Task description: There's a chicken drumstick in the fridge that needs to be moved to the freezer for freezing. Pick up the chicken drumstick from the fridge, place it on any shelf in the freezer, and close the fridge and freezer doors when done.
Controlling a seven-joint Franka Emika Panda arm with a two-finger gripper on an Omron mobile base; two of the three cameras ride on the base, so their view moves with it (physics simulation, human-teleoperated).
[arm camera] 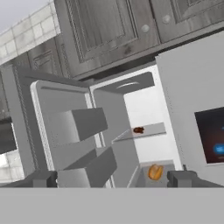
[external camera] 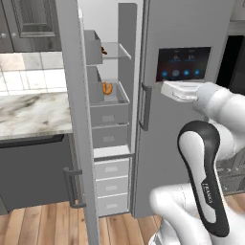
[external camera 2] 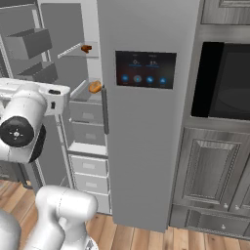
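The chicken drumstick (external camera: 104, 50) (external camera 2: 86, 48) (arm camera: 138, 130) is a golden-orange lump lying on a lower shelf (external camera: 118, 51) inside the narrow left compartment, the fridge (external camera: 125, 28). The plain grey fridge door (external camera: 76, 119) (arm camera: 65, 127) stands wide open to the left, with grey bins on its inner side. The freezer door (external camera: 191, 28) (external camera 2: 146, 146), with its dark panel and blue icons, is closed. My gripper (arm camera: 113, 179) hangs in front of the freezer door at panel height, well back from the shelf. It is open, and nothing lies between its fingertips (arm camera: 43, 178).
A smaller reddish-brown food item sits one level above the drumstick. Grey and white drawers (external camera: 112, 184) fill the lower compartment. A marble counter (external camera: 33, 112) lies left of the open door; a dark built-in oven (external camera 2: 224, 83) and cabinets stand right.
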